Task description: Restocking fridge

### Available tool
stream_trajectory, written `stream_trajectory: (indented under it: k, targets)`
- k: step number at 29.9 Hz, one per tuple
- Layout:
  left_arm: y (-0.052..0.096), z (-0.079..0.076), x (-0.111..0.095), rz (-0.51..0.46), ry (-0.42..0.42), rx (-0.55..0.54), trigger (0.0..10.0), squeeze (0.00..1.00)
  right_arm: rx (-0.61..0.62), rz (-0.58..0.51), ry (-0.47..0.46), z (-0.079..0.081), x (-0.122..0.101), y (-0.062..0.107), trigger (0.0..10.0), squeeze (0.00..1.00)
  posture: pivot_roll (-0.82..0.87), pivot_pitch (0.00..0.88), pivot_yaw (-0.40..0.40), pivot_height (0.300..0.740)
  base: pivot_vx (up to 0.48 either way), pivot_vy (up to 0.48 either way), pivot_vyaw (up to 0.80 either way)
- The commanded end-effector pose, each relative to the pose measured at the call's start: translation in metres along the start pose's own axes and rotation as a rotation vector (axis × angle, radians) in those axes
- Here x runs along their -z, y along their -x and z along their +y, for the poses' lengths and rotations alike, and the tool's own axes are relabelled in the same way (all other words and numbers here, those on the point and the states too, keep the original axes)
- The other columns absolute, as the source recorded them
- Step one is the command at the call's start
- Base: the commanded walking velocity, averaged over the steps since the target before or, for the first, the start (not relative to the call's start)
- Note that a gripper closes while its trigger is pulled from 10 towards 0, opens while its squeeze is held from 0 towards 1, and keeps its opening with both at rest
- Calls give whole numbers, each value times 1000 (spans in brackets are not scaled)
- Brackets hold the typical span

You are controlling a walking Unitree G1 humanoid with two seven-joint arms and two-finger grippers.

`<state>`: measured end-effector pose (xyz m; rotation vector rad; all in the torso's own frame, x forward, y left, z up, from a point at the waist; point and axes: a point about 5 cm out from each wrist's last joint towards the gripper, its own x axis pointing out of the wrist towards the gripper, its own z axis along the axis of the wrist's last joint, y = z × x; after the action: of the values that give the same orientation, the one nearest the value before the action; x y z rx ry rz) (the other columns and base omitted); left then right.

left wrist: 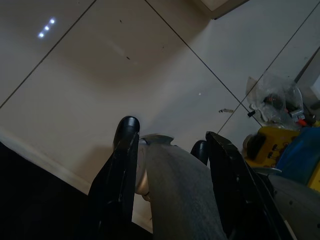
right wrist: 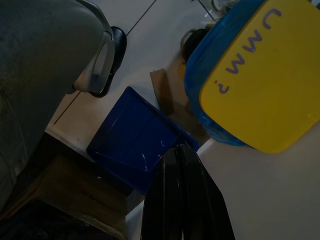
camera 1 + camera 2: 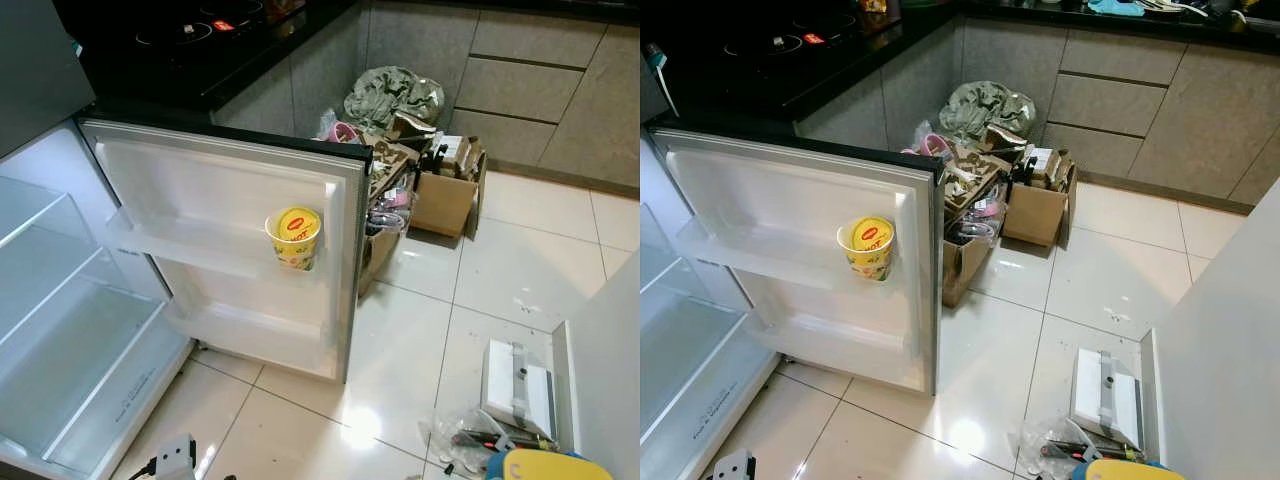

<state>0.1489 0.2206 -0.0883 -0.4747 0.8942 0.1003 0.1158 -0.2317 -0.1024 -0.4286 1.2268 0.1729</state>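
One item only, a yellow noodle cup [image 3: 296, 236], stood in the upper shelf of the open fridge door [image 3: 220, 245], while the glass shelves [image 3: 60, 310] inside the fridge looked bare, so the restocking seemed barely begun. Only clutter appeared to lie on the floor: a yellow-lidded blue tub [image 2: 250, 75] and a blue tray [image 2: 137, 137] lay near the robot. The left end effector [image 1: 172, 142] hung with its fingers spread wide and empty; the right end effector [image 2: 181, 150] hung pressed together, holding nothing.
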Motion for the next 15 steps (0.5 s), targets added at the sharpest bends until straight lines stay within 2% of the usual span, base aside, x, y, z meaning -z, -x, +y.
stream_trajectory:
  k: [1, 15]
  targets:
    - [1, -1, 10, 29, 7, 0, 10000, 0, -3, 15, 5, 0, 5, 1, 10000, 0, -21, 86, -8, 740, 0, 0, 0]
    - [1, -2, 10, 31, 9, 2, 10000, 0, 2, 13, -2, -2, 4, 1, 10000, 0, -28, 88, -2, 740, 0, 0, 0]
